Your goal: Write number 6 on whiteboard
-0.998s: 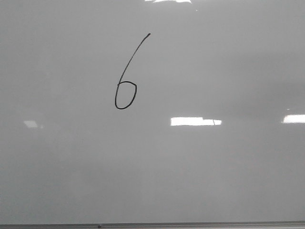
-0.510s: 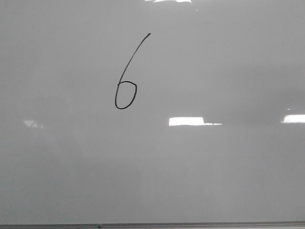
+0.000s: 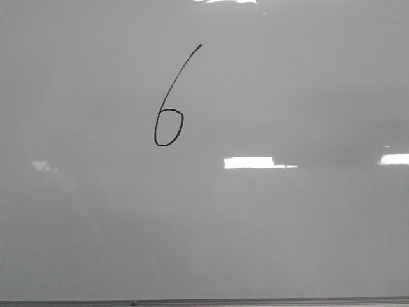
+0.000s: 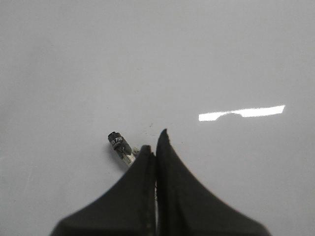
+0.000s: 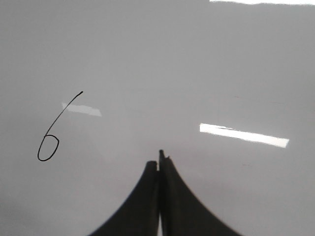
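whiteboard point(image 3: 287, 243) fills the whole front view, pale grey and shiny, with a thin dark frame edge along the bottom, and the number 6 point(image 3: 169, 109) sits in thin black ink in the upper middle, a bit left of center. left gripper point(image 4: 155, 142) has its dark fingers squeezed shut on a marker point(image 4: 120, 146), whose dark tip sticks out to one side over the board. right gripper point(image 5: 159, 164) is closed with nothing in it, well apart from the 6.

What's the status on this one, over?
Left tool shut on marker. Right tool shut, empty. 6 complete on board. Nothing in the way.
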`<state>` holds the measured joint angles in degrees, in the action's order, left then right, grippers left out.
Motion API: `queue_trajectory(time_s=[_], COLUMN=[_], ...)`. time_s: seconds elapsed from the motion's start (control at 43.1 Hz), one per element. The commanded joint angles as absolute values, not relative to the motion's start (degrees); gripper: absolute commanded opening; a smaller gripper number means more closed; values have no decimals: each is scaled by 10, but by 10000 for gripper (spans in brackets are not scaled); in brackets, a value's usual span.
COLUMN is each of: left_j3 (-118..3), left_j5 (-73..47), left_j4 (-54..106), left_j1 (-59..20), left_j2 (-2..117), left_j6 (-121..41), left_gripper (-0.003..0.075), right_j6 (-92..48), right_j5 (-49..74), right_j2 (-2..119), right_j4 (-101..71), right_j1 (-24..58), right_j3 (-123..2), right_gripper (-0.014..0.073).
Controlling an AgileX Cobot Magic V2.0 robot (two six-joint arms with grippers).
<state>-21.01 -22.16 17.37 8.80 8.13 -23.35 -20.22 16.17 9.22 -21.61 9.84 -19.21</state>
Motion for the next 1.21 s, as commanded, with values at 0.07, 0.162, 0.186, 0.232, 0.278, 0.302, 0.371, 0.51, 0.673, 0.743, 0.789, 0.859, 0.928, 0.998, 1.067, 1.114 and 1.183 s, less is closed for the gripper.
queue_trajectory(time_s=[0.07, 0.162, 0.186, 0.232, 0.278, 0.302, 0.371, 0.51, 0.673, 0.743, 0.789, 0.859, 0.928, 0.998, 1.067, 1.114, 1.183], left_j3=[-226, -226, -226, -226, -226, -226, -226, -206, -148, -111, -90, -58, -33, -10, 9, 7, 7], left_j5=[-178, -178, -178, -178, -178, -178, -178, -174, -138, -107, -92, -67, -57, -43, -24, -45, -47], left_j4=[184, 184, 184, 184, 184, 184, 183, 158, 38, 14, 10, 10, 4, 0, -7, -11, -11], left_j1=[85, 85, 85, 85, 85, 85, 85, 82, 38, 17, 10, 9, 12, 16, 17, 17, 17], left_j2=[87, 87, 87, 87, 87, 87, 87, 81, 34, 8, -10, -12, -12, -13, -13, -13, -13], left_j6=[-234, -234, -234, -234, -234, -234, -234, -210, -63, -38, -32, -26, -10, -7, -7, -7, -7], left_gripper=[-20, -20, -20, -20, -20, -20, -20, -20, -20, -20, -20, -20, -20, -20, -20, -20, -20], right_j6=[-207, -207, -207, -207, -207, -207, -207, -207, -207, -207, -207, -207, -207, -207, -207, -207, -207], right_j5=[115, 115, 115, 115, 115, 115, 115, 115, 117, 117, 117, 117, 118, 120, 122, 122, 122], right_j2=[97, 97, 97, 97, 97, 97, 97, 97, 97, 97, 97, 97, 97, 97, 97, 97, 97], right_j4=[-219, -219, -219, -219, -219, -219, -219, -219, -219, -219, -219, -219, -219, -219, -219, -219, -219], right_j1=[96, 96, 96, 96, 96, 96, 96, 96, 96, 96, 96, 96, 96, 96, 96, 96, 96], right_j3=[-207, -207, -207, -207, -207, -207, -207, -207, -207, -207, -207, -207, -207, -207, -207, -207, -207], right_gripper=[-69, -69, -69, -69, -69, -69, -69, -69, -69, -69, -69, -69, -69, -69, -69, -69, -69])
